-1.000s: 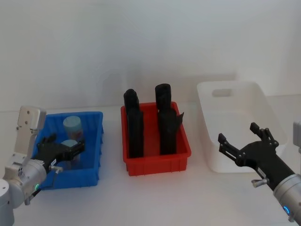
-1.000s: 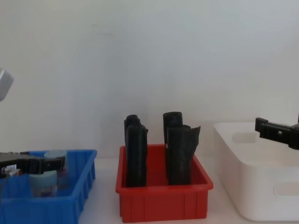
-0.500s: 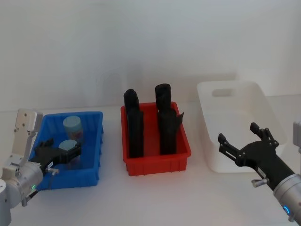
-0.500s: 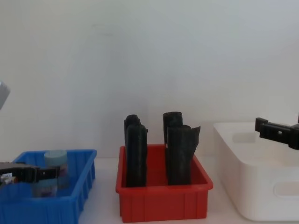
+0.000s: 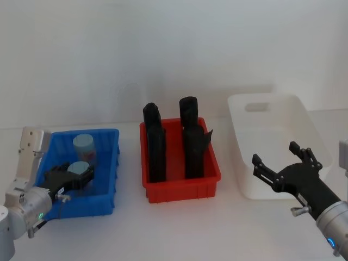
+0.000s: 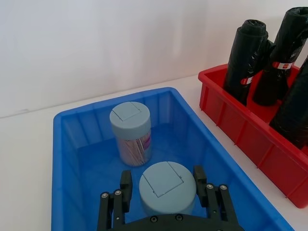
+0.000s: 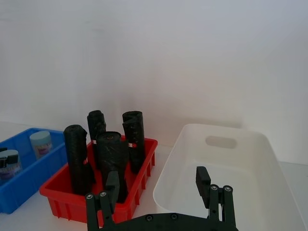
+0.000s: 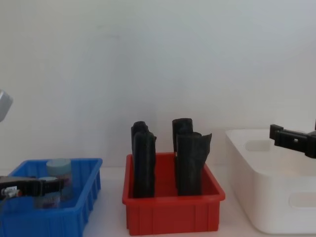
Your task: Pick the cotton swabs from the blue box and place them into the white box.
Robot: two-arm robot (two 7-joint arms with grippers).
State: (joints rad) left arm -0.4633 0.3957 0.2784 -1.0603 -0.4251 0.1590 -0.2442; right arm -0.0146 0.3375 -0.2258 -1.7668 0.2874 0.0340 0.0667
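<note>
Two cotton swab jars with pale blue lids stand in the blue box (image 5: 87,206). The far jar (image 5: 84,147) stands free; the left wrist view shows it (image 6: 131,132) upright behind the near one. My left gripper (image 5: 75,178) is down inside the blue box (image 6: 67,144), its fingers (image 6: 126,185) on both sides of the near jar (image 6: 167,186), closing but not yet shut on it. From the chest, that jar (image 8: 48,196) sits low in the box with the gripper (image 8: 39,186) across it. My right gripper (image 5: 276,159) hovers open in front of the white box (image 5: 272,117), holding nothing.
A red tray (image 5: 182,190) with tall black rolls (image 5: 156,147) stands between the blue box and the white box. The white box (image 7: 226,159) has nothing in it. Bare table lies in front of all three bins.
My left gripper has sunk lower into the blue box and settled around the near jar. The right arm has not moved.
</note>
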